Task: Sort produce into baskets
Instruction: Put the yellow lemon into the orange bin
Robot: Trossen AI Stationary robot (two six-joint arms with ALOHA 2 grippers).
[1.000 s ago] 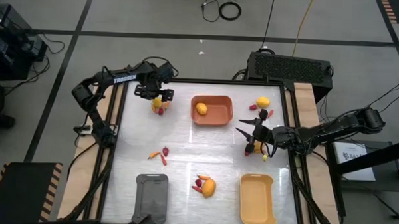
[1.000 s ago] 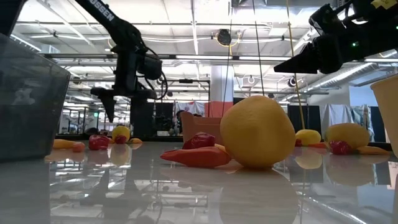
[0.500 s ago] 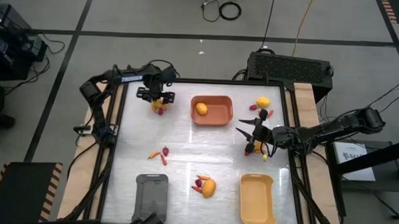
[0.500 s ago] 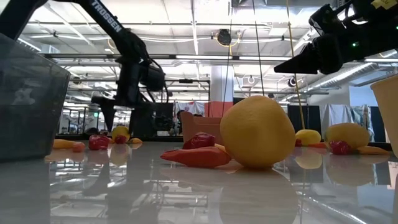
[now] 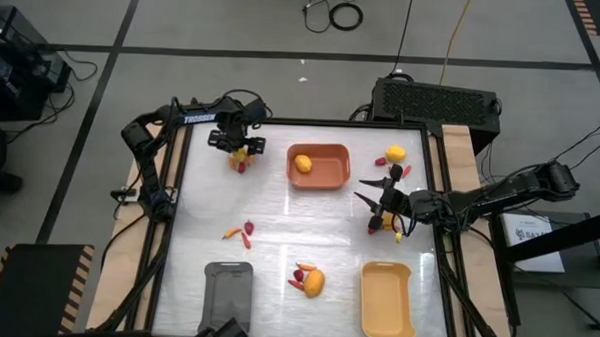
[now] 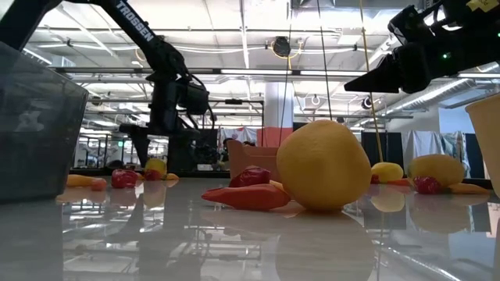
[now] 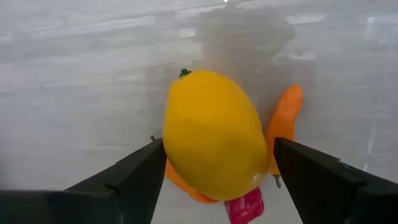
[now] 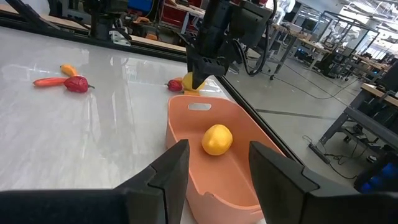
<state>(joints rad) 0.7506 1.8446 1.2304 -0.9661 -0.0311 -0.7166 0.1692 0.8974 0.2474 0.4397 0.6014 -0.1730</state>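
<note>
The left end effector (image 7: 214, 168) is spread wide around a lemon (image 7: 213, 134) beside the orange basket (image 5: 318, 166); closing is judged next.

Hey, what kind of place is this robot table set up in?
Probably a large robotics lab or workshop: more metal-framed workbenches stand behind, exposed ceiling pipes and strip lights run overhead, and black cables trail over the grey taped floor.

My left gripper (image 7: 214, 165) hangs open over the pale bench, one dark finger (image 7: 134, 177) on each side of a yellow lemon (image 7: 214, 134). An orange carrot (image 7: 283, 124) and a red berry (image 7: 245, 205) lie against it.
</note>
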